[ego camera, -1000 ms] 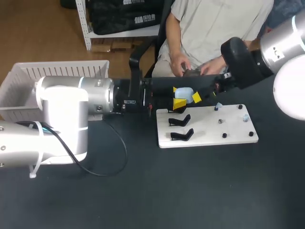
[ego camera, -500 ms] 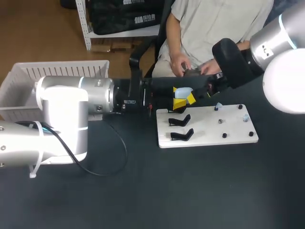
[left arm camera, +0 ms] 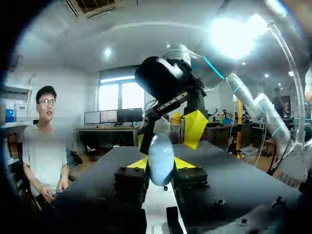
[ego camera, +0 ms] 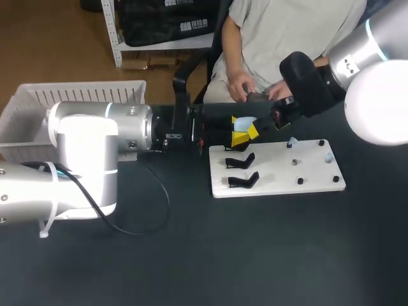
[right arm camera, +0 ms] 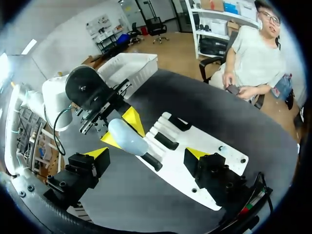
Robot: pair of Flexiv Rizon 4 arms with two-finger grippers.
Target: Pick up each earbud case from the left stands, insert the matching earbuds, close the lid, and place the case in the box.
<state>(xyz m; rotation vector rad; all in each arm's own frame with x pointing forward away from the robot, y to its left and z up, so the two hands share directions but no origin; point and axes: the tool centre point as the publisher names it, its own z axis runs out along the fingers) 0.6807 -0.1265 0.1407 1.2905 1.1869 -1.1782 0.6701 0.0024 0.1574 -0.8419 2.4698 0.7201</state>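
One pale-blue earbud case (left arm camera: 161,156) pinched in left gripper (left arm camera: 160,165), long axis pointing out toward right gripper (right arm camera: 146,153), spread wide, close ahead.

A black table (ego camera: 255,255) with a matte, even top fills the head view from the near edge to the far one. A thin black cable (ego camera: 169,205) hangs from the left arm above it at about 9 o'clock from the table's middle. It bends in one loose loop that bulges toward 3 o'clock and curls back toward 7 o'clock. The cable hangs above the dark top.
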